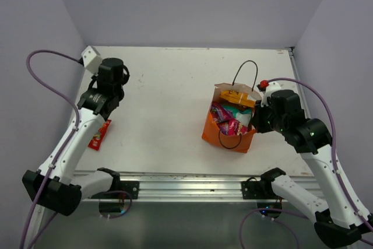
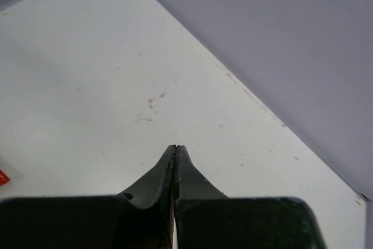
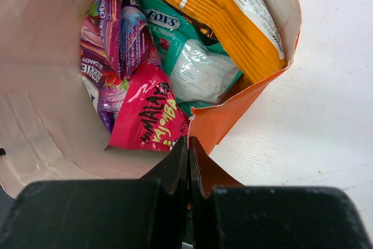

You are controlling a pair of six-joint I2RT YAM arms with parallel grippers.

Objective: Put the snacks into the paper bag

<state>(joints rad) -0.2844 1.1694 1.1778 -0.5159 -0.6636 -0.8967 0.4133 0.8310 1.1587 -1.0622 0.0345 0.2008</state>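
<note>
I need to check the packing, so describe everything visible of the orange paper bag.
The paper bag is bright orange outside and pale inside, boxy, standing upright and open on the white table, right of centre. Thin black cord handles loop from its rims, one toward the far edge, one hanging down the near wall. The paper looks creased. Glossy snack packets fill it, leaning on its walls. The right gripper, shut, pinches its rim at a corner.

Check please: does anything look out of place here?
Yes. One small red packet lies on the table beside the left arm, outside the orange paper bag that holds the other snacks. The left tool is shut on nothing.
</note>
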